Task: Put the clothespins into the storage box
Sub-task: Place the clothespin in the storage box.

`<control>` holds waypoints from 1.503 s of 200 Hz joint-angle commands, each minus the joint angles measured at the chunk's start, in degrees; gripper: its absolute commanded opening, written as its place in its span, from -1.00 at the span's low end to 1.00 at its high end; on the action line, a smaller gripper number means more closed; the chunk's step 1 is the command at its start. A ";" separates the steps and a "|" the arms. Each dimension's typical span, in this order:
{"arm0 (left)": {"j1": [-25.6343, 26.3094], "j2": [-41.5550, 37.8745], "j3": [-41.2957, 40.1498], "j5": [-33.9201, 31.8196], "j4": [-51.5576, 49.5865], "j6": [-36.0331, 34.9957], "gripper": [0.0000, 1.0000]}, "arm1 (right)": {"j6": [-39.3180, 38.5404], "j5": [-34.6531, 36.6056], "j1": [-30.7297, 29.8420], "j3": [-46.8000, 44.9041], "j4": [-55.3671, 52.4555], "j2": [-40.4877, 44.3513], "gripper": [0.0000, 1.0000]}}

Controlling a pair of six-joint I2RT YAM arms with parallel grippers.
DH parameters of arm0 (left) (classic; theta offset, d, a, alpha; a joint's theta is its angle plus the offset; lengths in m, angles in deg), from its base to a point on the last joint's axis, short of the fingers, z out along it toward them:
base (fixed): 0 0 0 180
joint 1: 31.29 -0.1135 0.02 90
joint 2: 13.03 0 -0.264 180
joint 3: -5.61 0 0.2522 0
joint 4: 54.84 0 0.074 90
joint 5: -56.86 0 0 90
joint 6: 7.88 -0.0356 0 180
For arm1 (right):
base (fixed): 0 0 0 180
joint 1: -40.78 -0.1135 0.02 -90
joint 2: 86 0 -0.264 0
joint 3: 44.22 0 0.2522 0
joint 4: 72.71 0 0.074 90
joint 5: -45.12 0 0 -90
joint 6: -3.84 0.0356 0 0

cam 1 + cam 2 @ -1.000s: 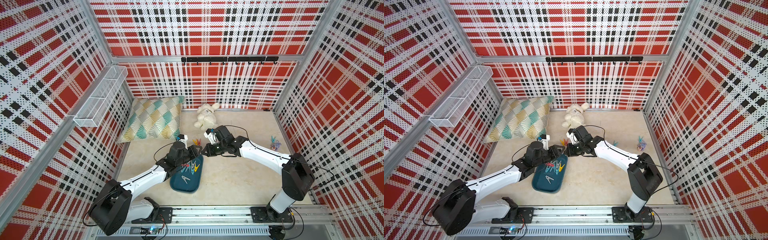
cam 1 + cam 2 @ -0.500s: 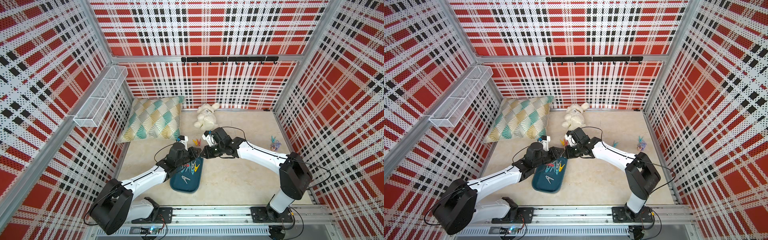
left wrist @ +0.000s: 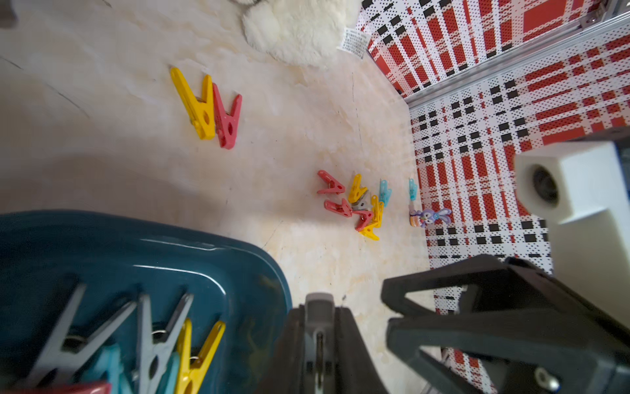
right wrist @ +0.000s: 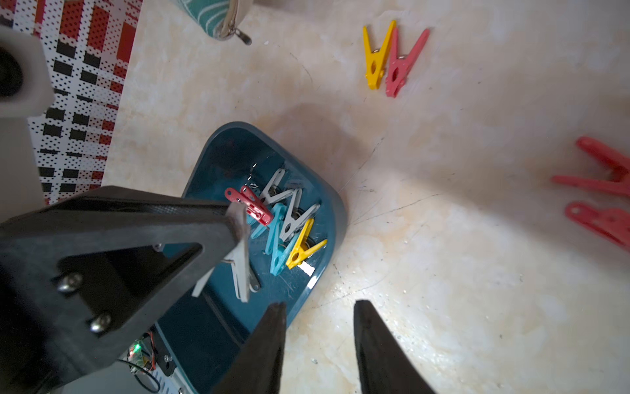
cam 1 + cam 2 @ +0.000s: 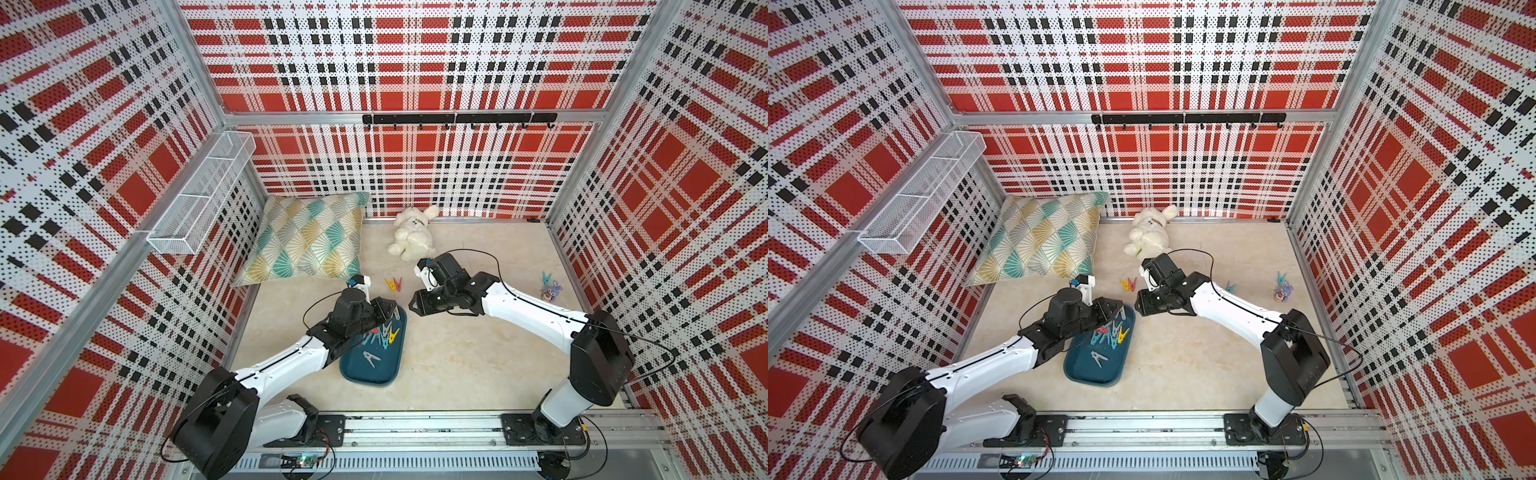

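The dark teal storage box [image 5: 374, 374] [image 5: 1100, 374] lies on the floor in front of the left arm, with several clothespins [image 5: 384, 334] [image 4: 289, 225] heaped at its far end. My left gripper [image 5: 390, 309] [image 3: 319, 317] hangs over the box's far rim [image 3: 102, 245], shut on a grey clothespin [image 3: 318, 302]. My right gripper [image 5: 413, 305] [image 4: 320, 307] stands open and empty just right of it, beside the box's edge. A yellow and red pair of clothespins [image 5: 394, 284] [image 3: 204, 105] lies on the floor behind. A mixed pile of clothespins [image 3: 358, 204] lies farther right.
A patterned pillow [image 5: 307, 241] leans at the back left and a white plush toy [image 5: 411, 237] lies at the back. A small purple figure [image 5: 552, 291] and a blue clothespin [image 5: 546, 277] sit near the right wall. A wire basket [image 5: 199, 195] hangs on the left wall.
My left gripper has closed on the grey clothespin. My right gripper's jaws have opened. Both arms have stayed almost in place.
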 commanded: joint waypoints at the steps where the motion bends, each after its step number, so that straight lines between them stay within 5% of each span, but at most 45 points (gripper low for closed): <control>1: -0.56 -2.39 -0.60 -4.15 -6.39 -3.67 -0.87 | -0.80 4.09 3.90 -1.92 -1.71 3.41 -0.18; 46: -0.47 -5.46 -2.43 -9.30 -12.32 -6.05 -0.85 | -1.80 13.26 10.96 -3.31 -3.15 4.64 -0.16; 91: -0.15 -6.68 -4.12 -12.77 -15.13 -7.27 -0.76 | -6.07 32.49 15.21 0.91 -8.10 -0.58 -0.07; 191: 6.22 -6.76 -3.86 -22.77 -20.38 -6.82 -0.69 | -8.04 25.91 26.31 3.91 -4.18 -12.78 -0.09; 242: 8.44 -9.28 -3.70 -26.67 -23.74 -5.63 -0.18 | -8.37 27.71 27.48 7.34 -4.33 -17.05 -0.14; 300: 8.46 -11.13 -3.13 -27.51 -24.85 -5.27 -0.13 | -8.86 27.03 30.51 9.28 -4.16 -19.83 -0.21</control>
